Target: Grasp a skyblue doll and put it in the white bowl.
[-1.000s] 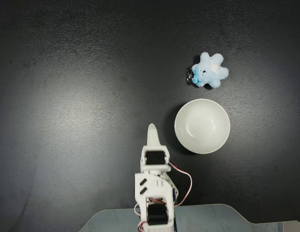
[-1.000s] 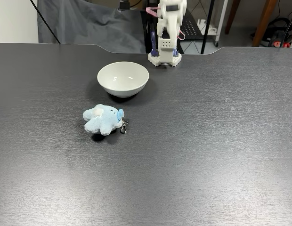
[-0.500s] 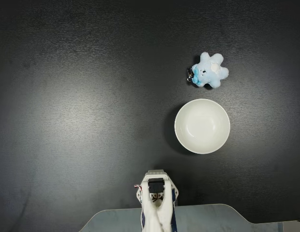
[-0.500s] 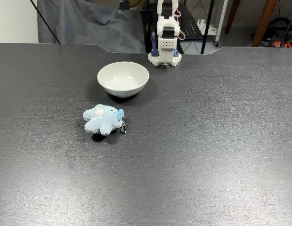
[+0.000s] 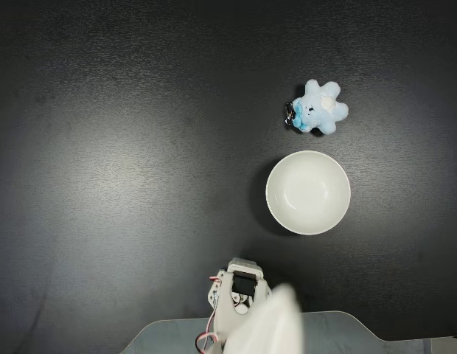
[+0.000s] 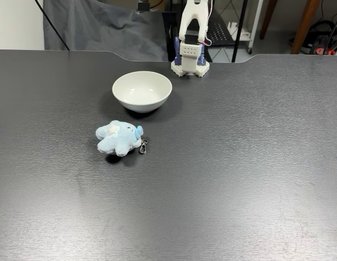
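Lying on its side on the dark surface [image 6: 239,163], nearest the camera in a fixed view from the front, the skyblue doll [image 6: 119,138] has its blue bow and small metal keyring [image 6: 143,147] turned to that view's right, so its long axis runs roughly left to right there. In a fixed view from above, the skyblue doll [image 5: 319,108] sits toward the upper right, limbs splayed to the right and the keyring [image 5: 289,115] at its left edge. Just beyond the doll in the front view stands the white bowl [image 6: 142,91], upright, near the toy without touching it; from above, the white bowl [image 5: 308,192] lies directly below the doll in the picture, a strip of bare surface [image 5: 125,162] between them. Farthest back, at the far edge of the surface, the white robot arm [image 6: 191,41] rises from its base and leaves the top of the frame; from above, the arm [image 5: 247,313] appears at the bottom edge, partly a pale blur. The end effector cannot be made out clearly, so I cannot tell whether its fingers are apart or together, and the doll lies well apart from the arm, beyond the bowl.
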Available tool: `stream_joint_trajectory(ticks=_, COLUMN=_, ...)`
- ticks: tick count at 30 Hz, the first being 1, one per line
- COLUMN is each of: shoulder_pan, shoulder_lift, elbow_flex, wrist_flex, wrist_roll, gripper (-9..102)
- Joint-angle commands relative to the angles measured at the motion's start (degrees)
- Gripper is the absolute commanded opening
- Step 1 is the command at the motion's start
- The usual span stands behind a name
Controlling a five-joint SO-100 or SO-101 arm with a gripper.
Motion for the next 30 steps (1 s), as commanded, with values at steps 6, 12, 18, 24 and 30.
stream_joint_trajectory(ticks=6, shoulder_pan=23.99, shoulder_lift=-30.41, elbow_flex=-0.97, wrist_flex=0.26, wrist_roll=-0.79, gripper=0)
stream_joint_trajectory(ticks=12, shoulder_pan=25.14, shoulder_lift=-43.42, elbow_flex=-0.70, wrist_flex=0.26, wrist_roll=-6.33, gripper=0)
stream_joint_trajectory(ticks=18, shoulder_pan=24.61, shoulder_lift=-48.96, elbow_flex=2.72, wrist_flex=-0.35, wrist_roll=-16.61, gripper=0)
stream_joint_trajectory(ticks=24, shoulder_pan=21.01, shoulder_lift=-48.87, elbow_flex=9.76, wrist_flex=0.18, wrist_roll=-26.81, gripper=0)
stream_joint_trajectory(ticks=30, shoulder_pan=16.70, shoulder_lift=-48.25, elbow_flex=11.69, wrist_flex=0.18, wrist_roll=-32.34, gripper=0)
